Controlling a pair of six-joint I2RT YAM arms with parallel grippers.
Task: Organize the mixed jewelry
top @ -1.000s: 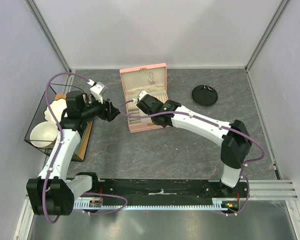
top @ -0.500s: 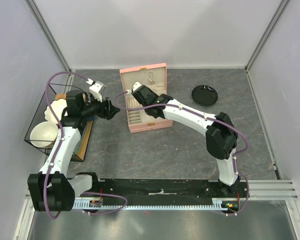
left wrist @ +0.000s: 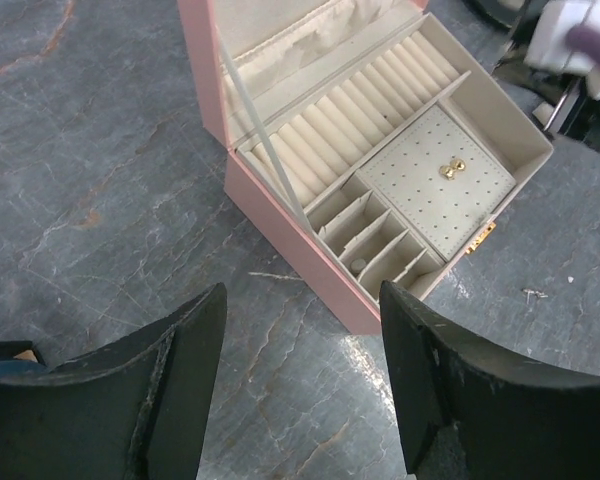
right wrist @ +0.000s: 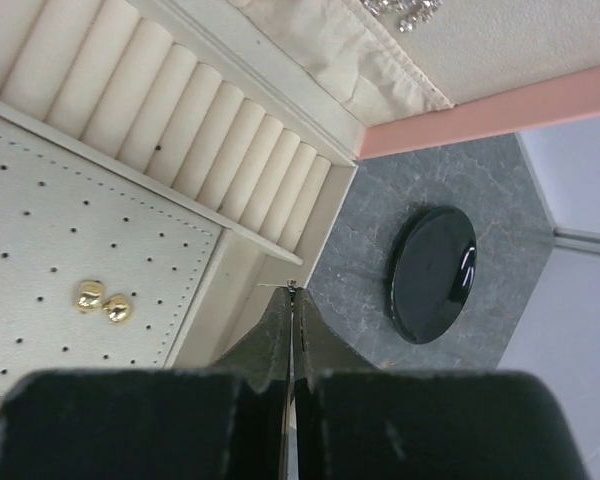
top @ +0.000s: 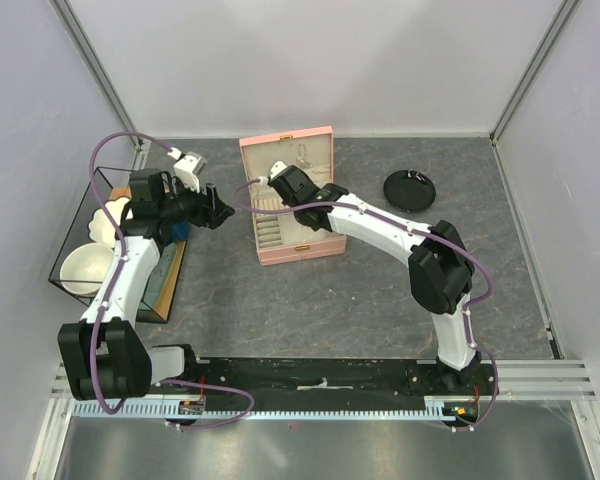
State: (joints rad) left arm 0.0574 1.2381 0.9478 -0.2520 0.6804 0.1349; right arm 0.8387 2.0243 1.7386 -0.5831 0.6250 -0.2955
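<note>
The pink box (top: 292,252) stands open at the table's middle back. My right gripper (top: 277,181) hovers over its tray. In the right wrist view it (right wrist: 293,292) is shut on a tiny silvery earring piece (right wrist: 293,287), held at the very tips above the box's right rim. Two gold studs (right wrist: 102,301) sit on the perforated pad. A silvery piece (right wrist: 402,10) lies in the lid. My left gripper (top: 213,207) is open and empty left of the box (left wrist: 285,235). A tiny pin (left wrist: 532,293) lies on the table beside the box.
A round black disc (top: 409,189) lies right of the box and shows in the right wrist view (right wrist: 432,272). A wire basket (top: 75,262) with white bowls stands at the left edge. Grey walls close in the back and sides.
My right gripper has moved from the box's front toward its back, over the tray. My left gripper has drawn a little left and back.
</note>
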